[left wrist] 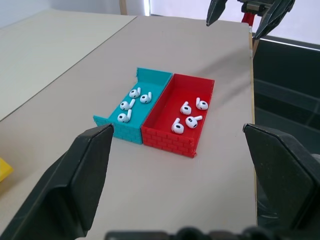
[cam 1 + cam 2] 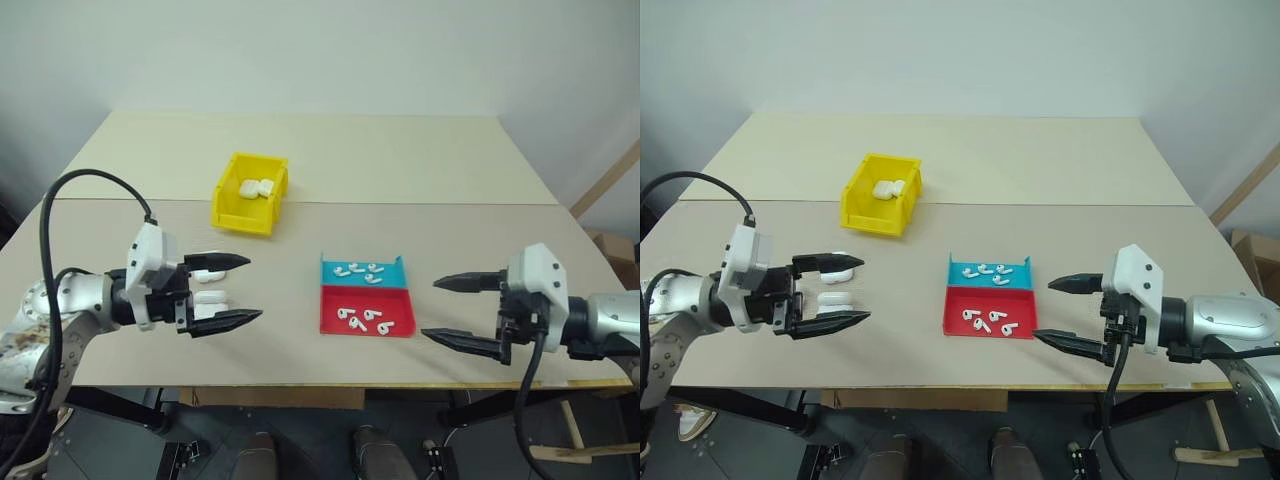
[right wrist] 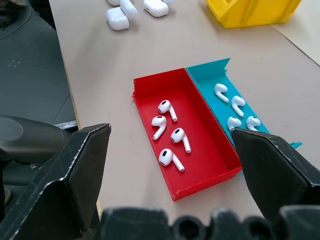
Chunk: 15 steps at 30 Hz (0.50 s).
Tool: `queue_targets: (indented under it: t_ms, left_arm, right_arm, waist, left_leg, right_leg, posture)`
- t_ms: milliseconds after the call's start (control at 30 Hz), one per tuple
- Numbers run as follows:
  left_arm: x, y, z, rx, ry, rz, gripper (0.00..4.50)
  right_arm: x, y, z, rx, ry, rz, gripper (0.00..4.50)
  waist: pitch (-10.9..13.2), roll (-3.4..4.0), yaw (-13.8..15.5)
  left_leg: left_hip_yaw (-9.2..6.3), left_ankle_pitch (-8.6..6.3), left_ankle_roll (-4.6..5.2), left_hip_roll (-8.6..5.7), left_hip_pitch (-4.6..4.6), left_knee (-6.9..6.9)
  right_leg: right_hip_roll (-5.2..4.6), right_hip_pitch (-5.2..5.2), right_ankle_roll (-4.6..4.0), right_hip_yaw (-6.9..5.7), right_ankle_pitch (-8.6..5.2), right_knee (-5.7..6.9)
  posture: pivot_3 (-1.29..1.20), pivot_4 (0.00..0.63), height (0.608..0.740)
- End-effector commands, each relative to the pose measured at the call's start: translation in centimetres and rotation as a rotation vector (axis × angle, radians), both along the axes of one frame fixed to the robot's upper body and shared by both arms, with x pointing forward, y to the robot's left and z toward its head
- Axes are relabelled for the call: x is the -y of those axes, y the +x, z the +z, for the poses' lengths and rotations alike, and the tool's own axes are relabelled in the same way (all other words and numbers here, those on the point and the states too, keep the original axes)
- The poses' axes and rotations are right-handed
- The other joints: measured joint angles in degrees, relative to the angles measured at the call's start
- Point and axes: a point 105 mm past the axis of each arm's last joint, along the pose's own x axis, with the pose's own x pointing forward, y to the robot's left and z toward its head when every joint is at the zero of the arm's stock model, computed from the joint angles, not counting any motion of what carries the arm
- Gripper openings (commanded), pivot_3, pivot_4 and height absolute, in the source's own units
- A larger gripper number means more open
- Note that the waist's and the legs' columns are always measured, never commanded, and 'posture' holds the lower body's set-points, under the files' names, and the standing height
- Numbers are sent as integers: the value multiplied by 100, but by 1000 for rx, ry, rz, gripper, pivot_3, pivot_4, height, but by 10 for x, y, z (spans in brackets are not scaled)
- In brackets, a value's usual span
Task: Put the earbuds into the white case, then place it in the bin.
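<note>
Both grippers, left [image 2: 236,290] and right [image 2: 455,311], hover with jaws wide and empty either side of trayed earbuds [image 2: 362,319], apparently poised to start; cases [image 2: 208,297] lie left, bin [image 2: 231,203] beyond.

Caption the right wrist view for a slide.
Open right gripper above red tray and blue tray, four earbuds in each.

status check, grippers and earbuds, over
Left gripper and right gripper open, empty, above the table. Four earbuds in red tray, four in blue tray; cases by left gripper, two in yellow bin. Nothing blocking.
</note>
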Motion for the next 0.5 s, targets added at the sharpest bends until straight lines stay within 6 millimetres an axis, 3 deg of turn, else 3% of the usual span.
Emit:
queue_targets:
  t_ms: [33, 333, 500]
  left_arm:
    - [2, -1, 4, 71, 32, 10, 4500]
    - [-4, -7, 4, 10, 53, 51, 4500]
    - [-2, 0, 5, -175, 171, 251, 4500]
  right_arm:
    - [-2, -4, 6, 32, 7, 18, 4467]
    - [-3, -5, 6, 20, 13, 19, 4467]
    - [-2, 1, 6, 41, -25, 4, 4467]
  waist:
    - [0, 0, 0]
    - [0, 0, -3]
    - [5, -8, 1]
  left_leg:
    - [0, 0, 0, 0, 0, 0]
    - [0, 0, 0, 0, 1, 0]
    - [-2, 0, 0, 0, 1, 1]
  right_leg:
    - [0, 0, 0, 0, 0, 0]
    - [0, -1, 1, 0, -1, 1]
    - [0, 1, 21, 0, -11, 1]
  posture:
    - [0, 150, 740]
    - [0, 150, 740]
    - [0, 150, 740]
